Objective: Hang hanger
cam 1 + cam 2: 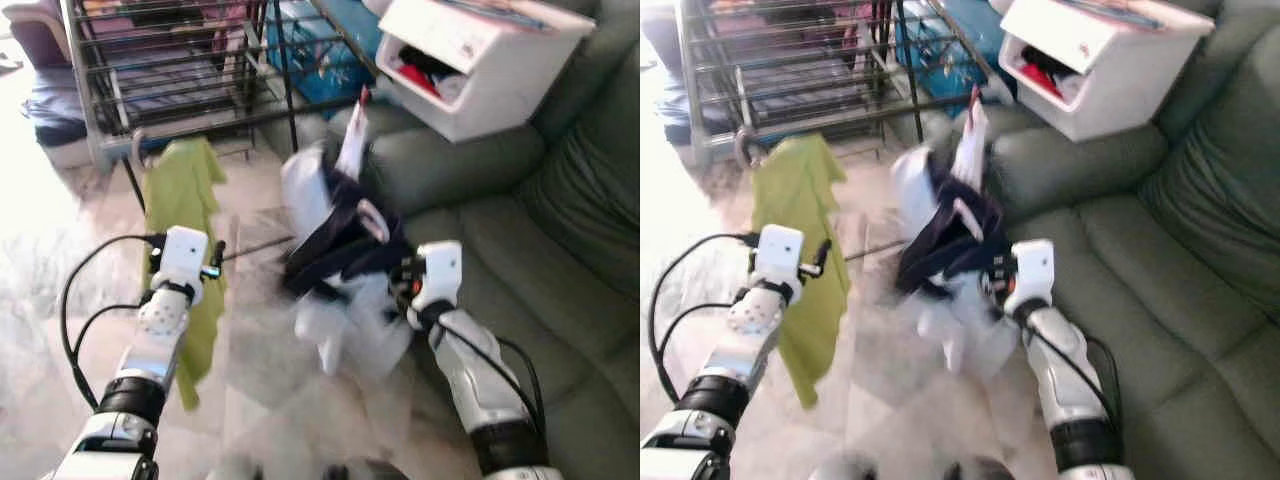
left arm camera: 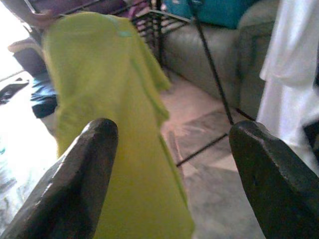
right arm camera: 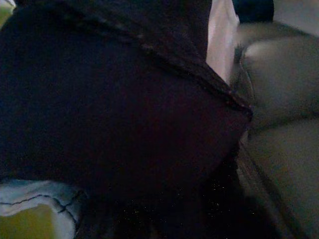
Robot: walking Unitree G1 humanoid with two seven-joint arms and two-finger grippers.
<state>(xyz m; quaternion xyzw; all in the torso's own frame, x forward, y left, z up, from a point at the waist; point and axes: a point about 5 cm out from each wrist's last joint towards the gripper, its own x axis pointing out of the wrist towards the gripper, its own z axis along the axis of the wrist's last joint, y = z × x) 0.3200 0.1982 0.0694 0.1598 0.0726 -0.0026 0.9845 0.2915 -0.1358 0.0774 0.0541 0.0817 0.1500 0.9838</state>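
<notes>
A bundle of dark navy and white clothes [image 1: 335, 225] hangs blurred in the air before the grey sofa, a pale strip with a red tip [image 1: 360, 110] sticking up from it. My right gripper [image 1: 397, 268] is buried in this bundle and holds it up; in the right wrist view dark cloth [image 3: 124, 114] covers its fingers. No hanger can be made out in the cloth. My left gripper [image 2: 172, 164] is open, close in front of a yellow-green shirt [image 1: 180, 190] that hangs from the metal drying rack [image 1: 170, 70].
The grey sofa [image 1: 540, 260] runs along the right, with a white box [image 1: 470, 70] of clothes on its arm. A blue bag [image 1: 310, 50] stands behind the rack. A thin black rack leg [image 2: 209, 64] slants down to the pale tiled floor [image 1: 60, 290].
</notes>
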